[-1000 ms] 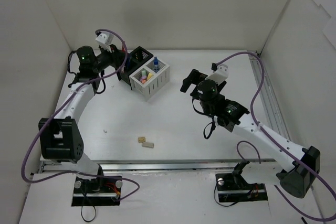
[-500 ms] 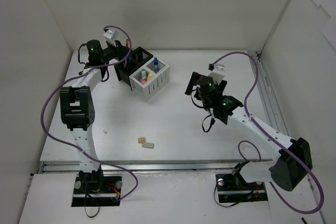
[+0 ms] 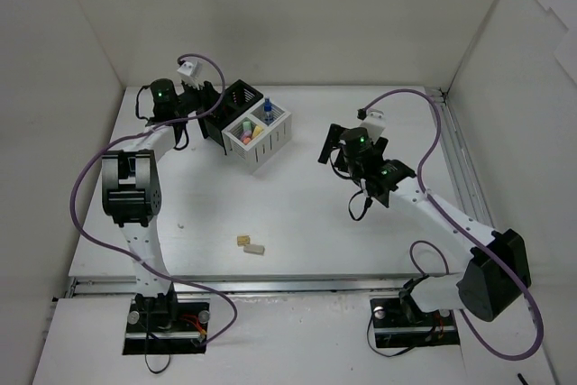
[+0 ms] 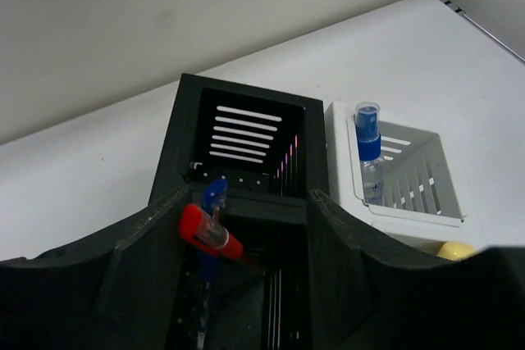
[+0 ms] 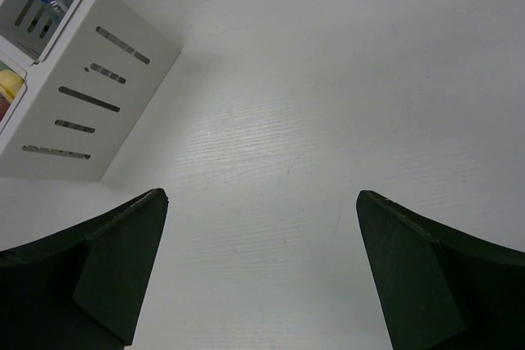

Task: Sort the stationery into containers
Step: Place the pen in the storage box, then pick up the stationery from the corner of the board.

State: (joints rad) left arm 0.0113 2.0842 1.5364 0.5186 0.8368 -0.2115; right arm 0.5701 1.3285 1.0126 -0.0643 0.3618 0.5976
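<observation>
The black box [image 3: 238, 98] and the white box [image 3: 261, 137] stand side by side at the back left. My left gripper [image 3: 211, 105] is open over the black box's near compartment [image 4: 246, 202]. A red pen [image 4: 210, 235] and a blue pen [image 4: 213, 199] stand in that compartment, between the fingers. The blue-capped bottle [image 4: 367, 152] stands in the white box's far compartment, and yellow and pink markers [image 3: 248, 133] in its near one. Two beige erasers [image 3: 251, 243] lie on the table at the front. My right gripper [image 3: 330, 144] is open and empty over bare table [image 5: 261, 196].
White walls enclose the table on the left, back and right. A metal rail [image 3: 460, 169] runs along the right edge. A small white speck [image 3: 181, 222] lies at the front left. The white box's slatted side [image 5: 90, 96] shows in the right wrist view.
Both arms have come down lower. My left gripper stays at the black box. My right gripper has shifted slightly nearer and to the right.
</observation>
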